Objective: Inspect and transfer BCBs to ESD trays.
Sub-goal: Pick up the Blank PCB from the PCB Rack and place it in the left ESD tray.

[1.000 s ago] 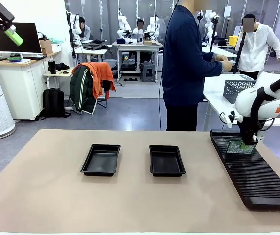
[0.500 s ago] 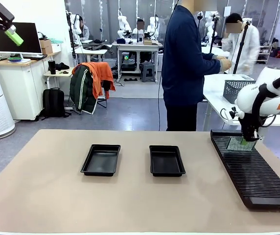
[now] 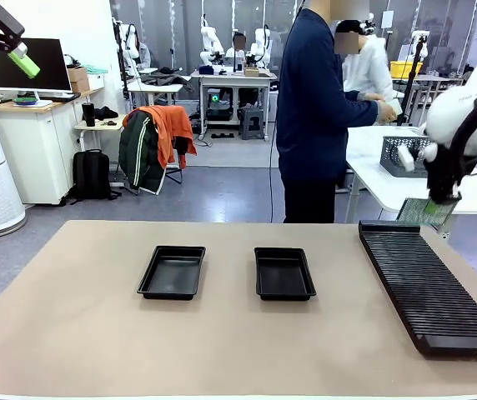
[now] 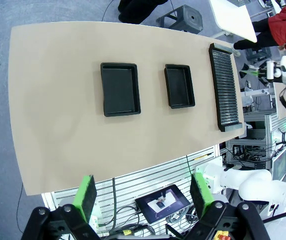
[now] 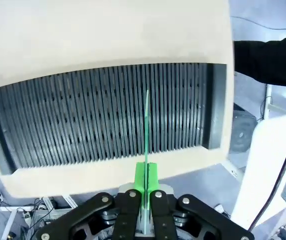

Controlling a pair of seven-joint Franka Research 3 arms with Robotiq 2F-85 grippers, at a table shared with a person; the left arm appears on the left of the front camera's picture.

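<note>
Gripping a BCB [image 3: 423, 212], the right gripper [image 3: 443, 198] hangs above the rack [image 3: 426, 283].

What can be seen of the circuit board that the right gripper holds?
The BCB is a thin, flat, pale-green rectangular board. The right gripper is shut on it near its top edge, one green pad on each face; nothing else touches it. It hangs in the air over the far end of the black slotted rack, clear of the slots. In the right wrist view it appears edge-on, a narrow line parallel to the slots.
</note>
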